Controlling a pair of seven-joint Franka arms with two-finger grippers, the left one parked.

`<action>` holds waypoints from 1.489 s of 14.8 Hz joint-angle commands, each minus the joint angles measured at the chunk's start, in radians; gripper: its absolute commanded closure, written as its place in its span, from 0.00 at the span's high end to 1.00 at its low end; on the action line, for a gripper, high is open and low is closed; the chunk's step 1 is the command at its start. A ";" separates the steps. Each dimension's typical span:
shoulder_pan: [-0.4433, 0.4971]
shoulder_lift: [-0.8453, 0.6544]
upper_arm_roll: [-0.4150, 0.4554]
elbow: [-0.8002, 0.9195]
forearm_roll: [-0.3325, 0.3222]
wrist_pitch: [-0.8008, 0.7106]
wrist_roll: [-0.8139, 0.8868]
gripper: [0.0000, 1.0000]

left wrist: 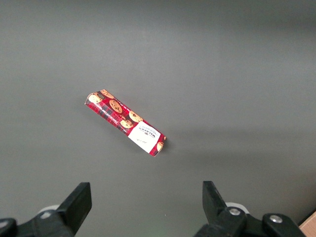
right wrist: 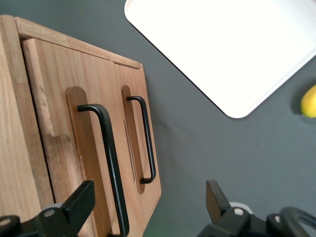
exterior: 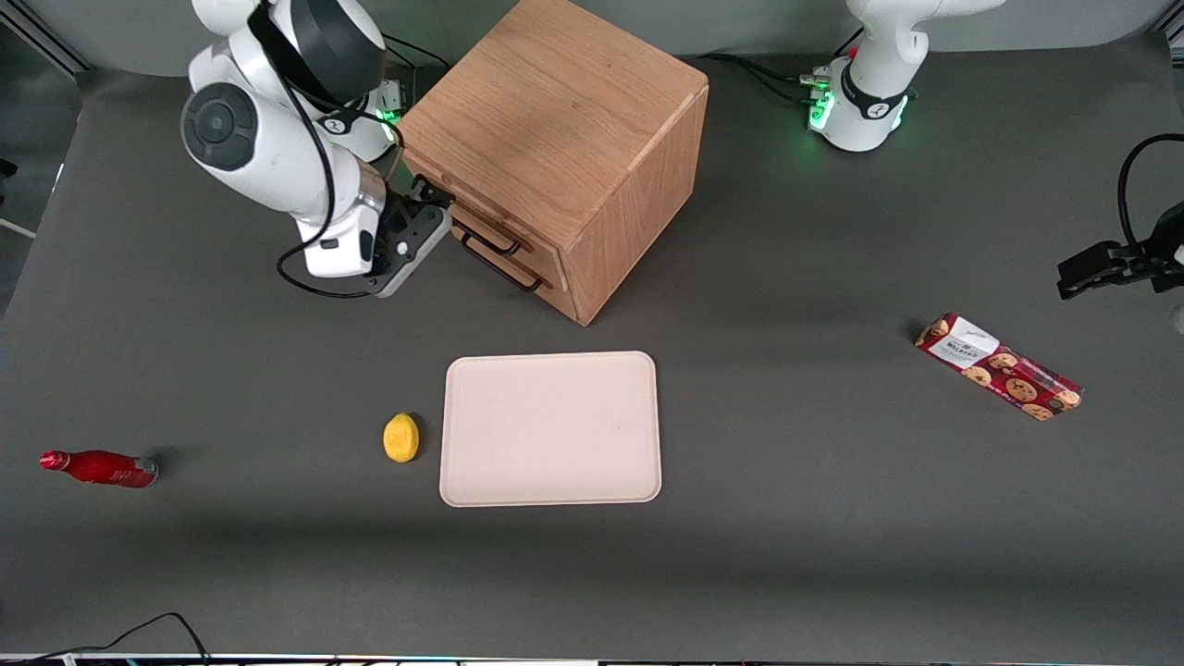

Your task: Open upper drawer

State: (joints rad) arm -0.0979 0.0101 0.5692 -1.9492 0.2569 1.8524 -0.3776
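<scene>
The oak cabinet (exterior: 555, 120) stands on the table with two drawers, both fronts flush. The upper drawer (exterior: 474, 218) carries a thin black handle (exterior: 487, 242); the lower drawer's matching handle (exterior: 507, 270) sits just beneath. My right gripper (exterior: 435, 211) is open and empty, close in front of the drawers at the handles' end toward the working arm. In the right wrist view the upper handle (right wrist: 107, 153) runs between my spread fingers (right wrist: 79, 202), not touched, and my gripper (right wrist: 148, 207) is well above the lower handle (right wrist: 147, 140).
A pale tray (exterior: 550, 428) lies nearer the front camera than the cabinet, with a yellow lemon (exterior: 400, 437) beside it. A red bottle (exterior: 100, 468) lies toward the working arm's end. A cookie pack (exterior: 999, 365) lies toward the parked arm's end.
</scene>
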 commanded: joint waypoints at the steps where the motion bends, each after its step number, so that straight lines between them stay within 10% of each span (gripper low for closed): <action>1: -0.017 -0.007 0.028 -0.060 0.033 0.063 -0.034 1.00; 22: -0.008 0.074 0.054 -0.149 -0.007 0.183 -0.040 1.00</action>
State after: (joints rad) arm -0.0979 0.0827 0.6219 -2.0941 0.2672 2.0171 -0.3945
